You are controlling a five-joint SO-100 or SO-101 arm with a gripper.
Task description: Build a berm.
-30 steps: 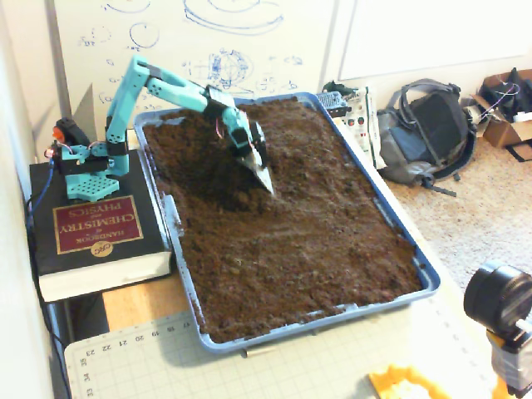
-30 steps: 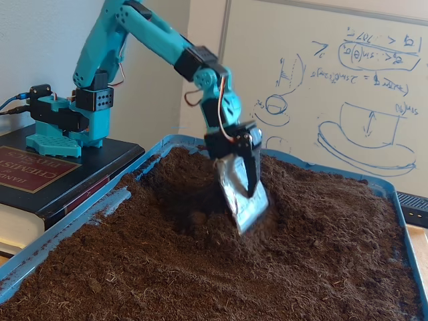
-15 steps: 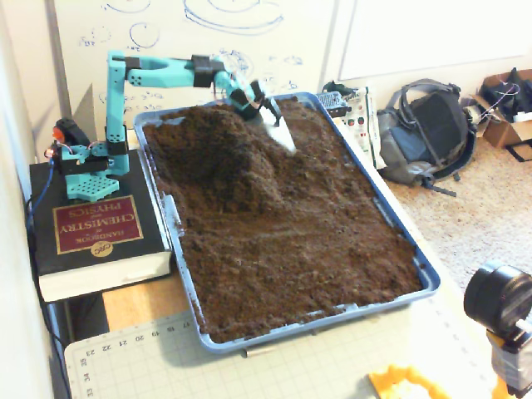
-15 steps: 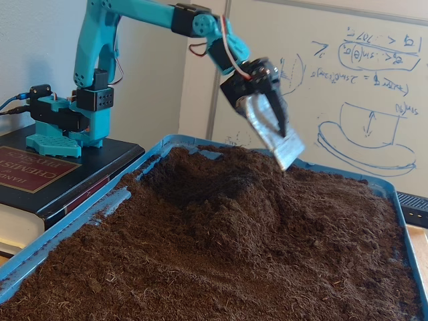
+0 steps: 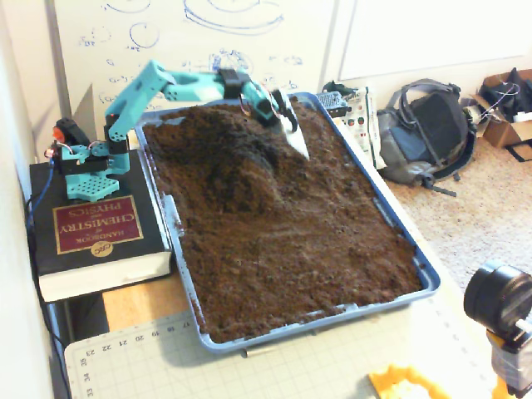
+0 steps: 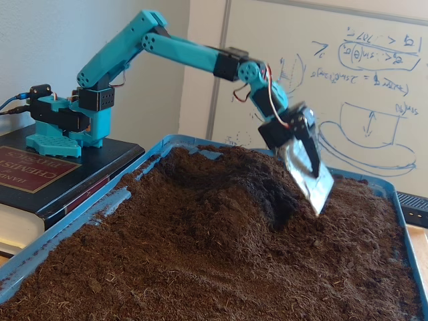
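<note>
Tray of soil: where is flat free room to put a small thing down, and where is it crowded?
Free: the flat soil between the berm and the tray rim nearest the camera. Crowded: the far end, where the gripper with its metal blade hangs beside the berm.

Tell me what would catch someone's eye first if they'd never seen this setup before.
Probably the bright teal arm, which stands on a thick chemistry handbook and reaches out over a blue tray filled with dark soil. Next, the berm, a rounded mound at the tray's far end near the whiteboard, and the gripper with its silvery scoop blade poised just beside the mound's slope, tip down.
</note>
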